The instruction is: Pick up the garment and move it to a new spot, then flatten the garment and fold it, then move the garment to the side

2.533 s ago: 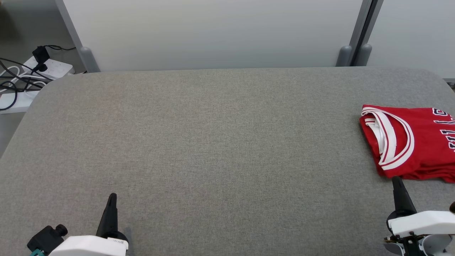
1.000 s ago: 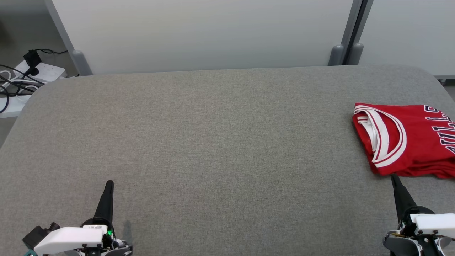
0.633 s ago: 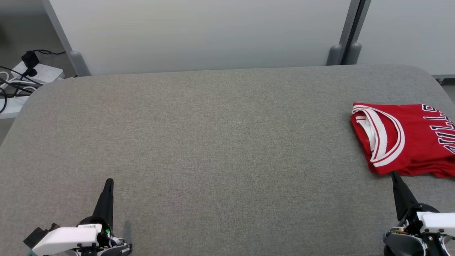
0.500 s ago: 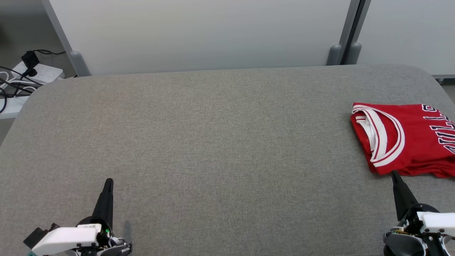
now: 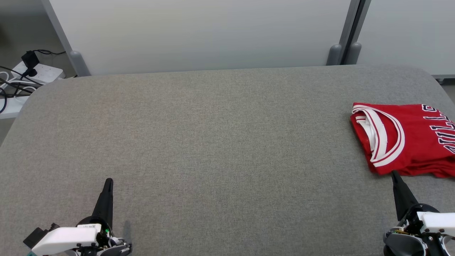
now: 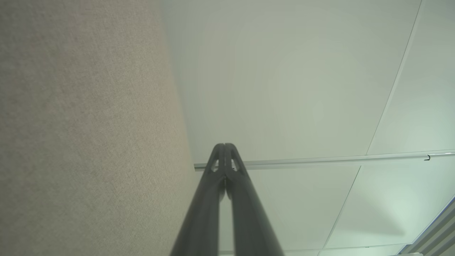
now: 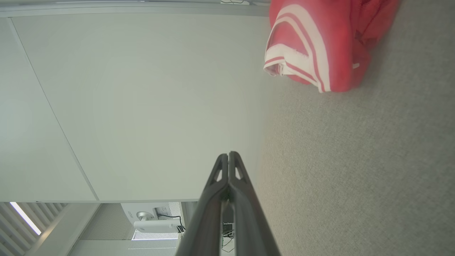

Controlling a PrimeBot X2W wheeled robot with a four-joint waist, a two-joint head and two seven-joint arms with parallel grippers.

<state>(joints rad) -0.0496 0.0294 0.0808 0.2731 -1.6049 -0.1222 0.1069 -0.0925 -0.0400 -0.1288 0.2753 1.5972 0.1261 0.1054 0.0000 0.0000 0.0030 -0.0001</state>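
The garment (image 5: 408, 138), a red jersey with white and dark trim and dark lettering, lies folded at the right edge of the grey table (image 5: 213, 142); part of it runs past the head view's right border. The right wrist view catches its trimmed end (image 7: 320, 46) at the top. My right gripper (image 5: 393, 175) (image 7: 229, 154) is shut and empty, its tip just short of the garment's near edge. At the lower left my left gripper (image 5: 108, 181) (image 6: 224, 145) is also shut and empty, far from the garment.
White partition panels (image 5: 199, 32) with grey posts (image 5: 336, 53) stand behind the table's far edge. A white power strip with black cables (image 5: 25, 76) lies on the floor beyond the far left corner. The table has rounded corners.
Over the last second nothing has moved. Before that the head camera shifted, so the whole picture slid, and both grippers rose slightly higher in the view.
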